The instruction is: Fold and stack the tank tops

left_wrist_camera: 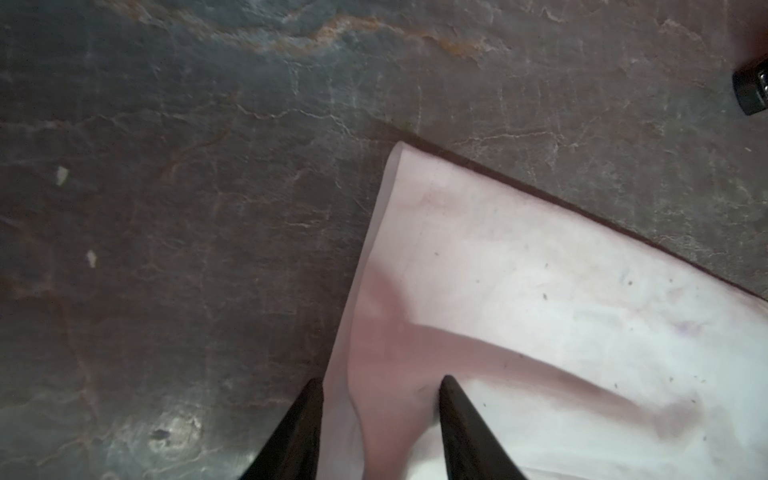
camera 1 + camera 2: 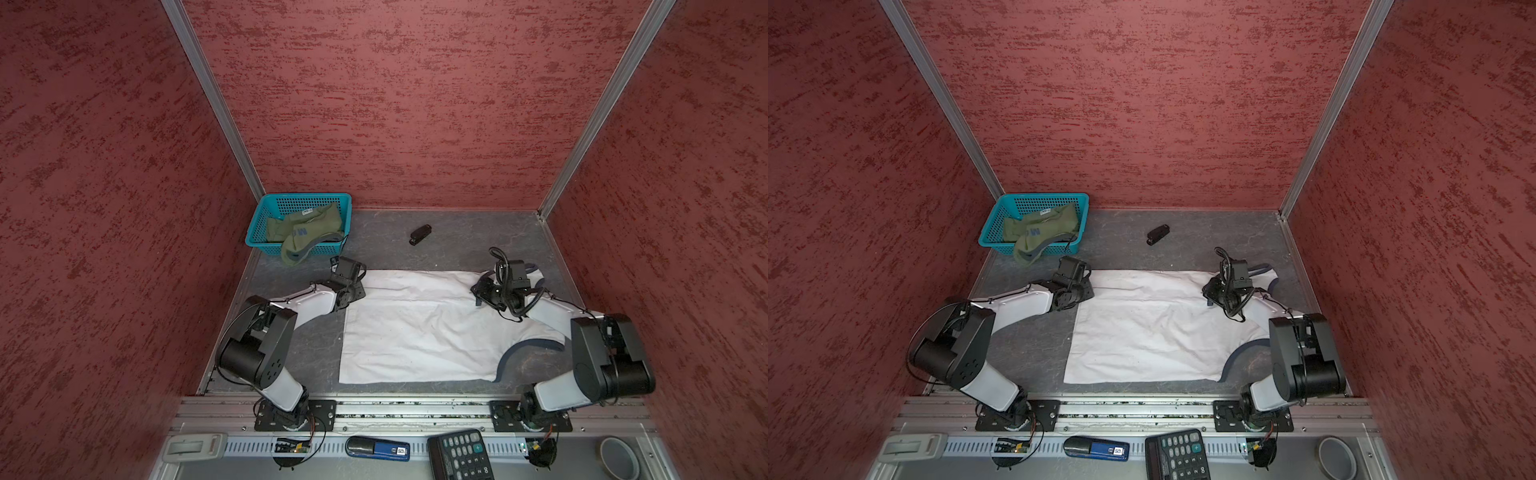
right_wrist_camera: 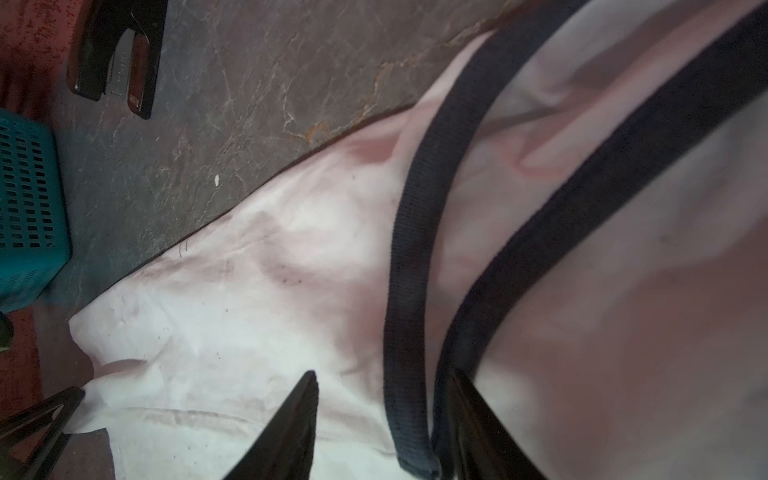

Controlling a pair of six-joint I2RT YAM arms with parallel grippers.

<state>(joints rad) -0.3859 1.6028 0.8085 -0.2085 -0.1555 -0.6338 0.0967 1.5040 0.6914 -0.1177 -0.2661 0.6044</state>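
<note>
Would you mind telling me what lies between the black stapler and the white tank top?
Nothing: bare grey table separates the stapler from the white tank top, shown in both top views and the right wrist view.

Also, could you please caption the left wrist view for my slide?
Left gripper, jaws parted, straddling the edge of the white tank top on the grey table.
</note>
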